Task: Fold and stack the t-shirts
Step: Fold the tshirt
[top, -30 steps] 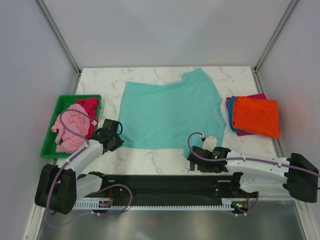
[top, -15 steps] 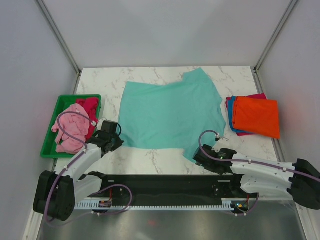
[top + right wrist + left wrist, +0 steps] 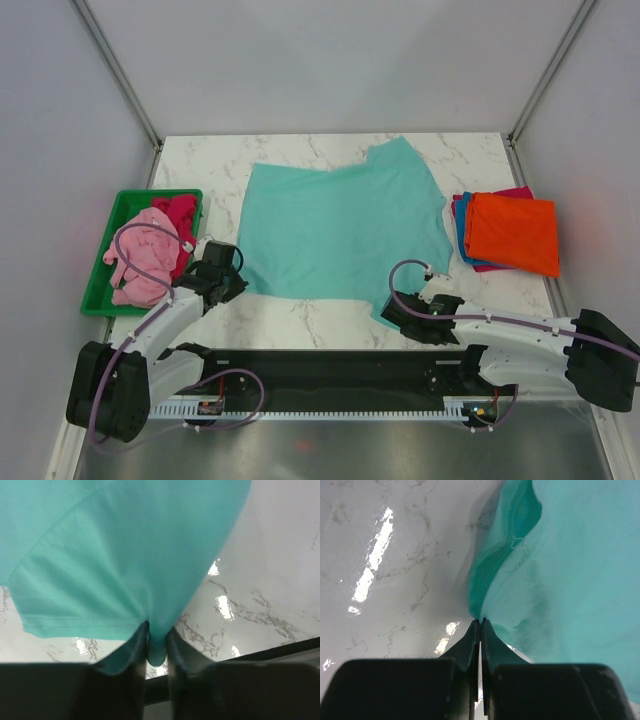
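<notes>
A teal t-shirt lies spread across the middle of the marble table. My left gripper is shut on its near left corner, which puckers up from the table. My right gripper pinches a fold of the teal t-shirt's near right hem, and cloth bunches between its fingers. From above, the left gripper sits at the shirt's left edge and the right gripper at its lower right corner. Folded orange, blue and magenta t-shirts are stacked at the right.
A green tray at the left holds crumpled pink and red shirts. Grey walls enclose the table on three sides. The black rail with both arm bases runs along the near edge.
My right gripper moved onto the teal shirt's near right corner and closed on the hem. The left gripper kept its grip and hardly moved.
</notes>
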You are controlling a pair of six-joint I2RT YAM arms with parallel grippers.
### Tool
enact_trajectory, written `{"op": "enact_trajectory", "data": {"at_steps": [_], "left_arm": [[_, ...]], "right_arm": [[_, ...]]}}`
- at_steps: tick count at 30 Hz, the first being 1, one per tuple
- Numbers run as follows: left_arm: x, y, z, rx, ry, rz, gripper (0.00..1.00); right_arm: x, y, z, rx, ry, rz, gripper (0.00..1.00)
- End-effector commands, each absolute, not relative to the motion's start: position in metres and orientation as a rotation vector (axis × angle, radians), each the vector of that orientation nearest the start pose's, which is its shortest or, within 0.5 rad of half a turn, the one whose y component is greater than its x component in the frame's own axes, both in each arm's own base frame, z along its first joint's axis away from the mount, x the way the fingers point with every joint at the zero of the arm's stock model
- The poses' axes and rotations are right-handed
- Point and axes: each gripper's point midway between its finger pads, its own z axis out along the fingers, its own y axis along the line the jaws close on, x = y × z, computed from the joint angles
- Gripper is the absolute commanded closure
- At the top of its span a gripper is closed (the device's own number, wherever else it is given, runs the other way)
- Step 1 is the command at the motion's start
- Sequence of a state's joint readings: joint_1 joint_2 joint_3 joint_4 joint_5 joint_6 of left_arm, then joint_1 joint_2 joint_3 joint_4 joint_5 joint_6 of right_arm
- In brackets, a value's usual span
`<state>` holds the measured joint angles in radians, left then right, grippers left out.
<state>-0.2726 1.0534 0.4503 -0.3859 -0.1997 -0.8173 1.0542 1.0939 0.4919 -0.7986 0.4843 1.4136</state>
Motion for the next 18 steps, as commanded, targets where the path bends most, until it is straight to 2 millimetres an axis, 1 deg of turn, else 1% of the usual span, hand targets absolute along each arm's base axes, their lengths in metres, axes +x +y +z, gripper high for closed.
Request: {"op": "enact_trajectory", "data": {"at_steps": [1, 2, 3, 4, 5, 6, 7, 8, 9, 11, 12, 14, 15, 16, 18], "left_arm": [[0.240, -0.063, 0.031, -0.720, 2.401, -0.194, 0.98], [0.240, -0.063, 0.031, -0.719, 2.404, -0.196, 0.98], [0.238, -0.064, 0.032, -0.721, 2.412, -0.202, 0.98], [0.236, -0.064, 0.033, -0.727, 2.418, -0.204, 0.98], [0.238, -0.066, 0.039, -0.723, 2.405, -0.219, 0.98], [0.240, -0.068, 0.048, -0.718, 2.377, -0.246, 0.98], [0.239, -0.068, 0.053, -0.708, 2.372, -0.255, 0.98], [0.243, -0.070, 0.064, -0.699, 2.349, -0.271, 0.98], [0.244, -0.069, 0.073, -0.695, 2.330, -0.279, 0.98], [0.245, -0.068, 0.082, -0.684, 2.331, -0.266, 0.98], [0.245, -0.066, 0.085, -0.684, 2.332, -0.253, 0.98], [0.245, -0.065, 0.091, -0.677, 2.350, -0.234, 0.98], [0.246, -0.064, 0.094, -0.682, 2.343, -0.227, 0.98], [0.247, -0.064, 0.096, -0.676, 2.342, -0.225, 0.98], [0.251, -0.065, 0.105, -0.665, 2.329, -0.230, 0.98]], "right_arm": [[0.117, 0.127, 0.009, 0.520, 2.610, 0.003, 0.78], [0.119, 0.128, 0.012, 0.516, 2.603, 0.009, 0.85], [0.122, 0.133, 0.018, 0.513, 2.595, 0.031, 0.99], [0.125, 0.136, 0.024, 0.515, 2.583, 0.060, 1.00], [0.127, 0.137, 0.029, 0.494, 2.575, 0.068, 1.00], [0.133, 0.144, 0.040, 0.489, 2.551, 0.102, 1.00], [0.137, 0.146, 0.047, 0.481, 2.535, 0.117, 1.00], [0.138, 0.144, 0.053, 0.455, 2.528, 0.099, 1.00], [0.148, 0.149, 0.069, 0.453, 2.483, 0.116, 1.00], [0.156, 0.148, 0.081, 0.409, 2.459, 0.084, 1.00], [0.165, 0.152, 0.095, 0.405, 2.426, 0.099, 1.00], [0.177, 0.149, 0.102, 0.414, 2.409, 0.065, 1.00], [0.185, 0.149, 0.110, 0.388, 2.397, 0.060, 1.00], [0.193, 0.143, 0.114, 0.410, 2.381, 0.036, 1.00], [0.206, 0.141, 0.124, 0.383, 2.358, 0.030, 1.00]]}}
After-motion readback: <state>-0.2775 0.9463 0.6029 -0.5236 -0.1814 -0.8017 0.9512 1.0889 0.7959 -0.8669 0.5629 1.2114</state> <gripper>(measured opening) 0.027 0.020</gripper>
